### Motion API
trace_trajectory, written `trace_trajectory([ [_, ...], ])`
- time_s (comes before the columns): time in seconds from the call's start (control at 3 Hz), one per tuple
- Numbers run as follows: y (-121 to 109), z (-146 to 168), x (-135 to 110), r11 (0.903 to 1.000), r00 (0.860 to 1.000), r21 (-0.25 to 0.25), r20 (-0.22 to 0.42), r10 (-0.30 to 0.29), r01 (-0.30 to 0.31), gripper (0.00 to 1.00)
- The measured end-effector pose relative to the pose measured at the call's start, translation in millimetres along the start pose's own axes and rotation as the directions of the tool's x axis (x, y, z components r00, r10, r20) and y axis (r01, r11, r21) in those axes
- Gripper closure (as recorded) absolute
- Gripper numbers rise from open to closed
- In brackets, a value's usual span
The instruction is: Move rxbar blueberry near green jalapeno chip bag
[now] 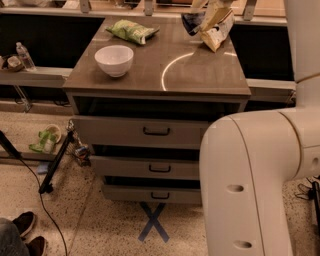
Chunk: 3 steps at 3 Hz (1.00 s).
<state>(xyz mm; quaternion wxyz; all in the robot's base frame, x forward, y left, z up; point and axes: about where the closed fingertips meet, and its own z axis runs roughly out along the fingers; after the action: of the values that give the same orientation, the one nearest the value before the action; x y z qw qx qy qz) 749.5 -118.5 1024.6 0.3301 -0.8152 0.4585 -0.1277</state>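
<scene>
The rxbar blueberry (pixel 191 23), a small dark navy wrapper, hangs above the back of the table top, held by my gripper (pixel 199 14) at the top edge of the view. The gripper is shut on the bar. The green jalapeno chip bag (pixel 132 31) lies crumpled at the back left of the table (pixel 200 75), well to the left of the bar. The gripper's upper part is cut off by the frame.
A tan-and-white chip bag (pixel 218 32) lies just right of the held bar. A white bowl (pixel 114 59) stands at the front left of the table. Drawers (pixel 157 132) are below. My large white arm (pixel 250 185) fills the right side. A shoe (pixel 20 225) and a cable lie on the floor.
</scene>
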Motion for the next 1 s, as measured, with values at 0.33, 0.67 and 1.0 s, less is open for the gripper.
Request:
trace_trajectory([
  [0.33,-17.5,13.9,0.6,0.9988,1.0,0.048,-0.011,0.014,-0.013,1.0],
  [0.67,-38.3,45.8,5.8,0.9959,0.997,0.082,-0.063,0.042,-0.037,1.0],
  [1.0,-60.6,77.4,18.0,0.9879,0.989,0.143,-0.126,0.078,-0.06,1.0],
])
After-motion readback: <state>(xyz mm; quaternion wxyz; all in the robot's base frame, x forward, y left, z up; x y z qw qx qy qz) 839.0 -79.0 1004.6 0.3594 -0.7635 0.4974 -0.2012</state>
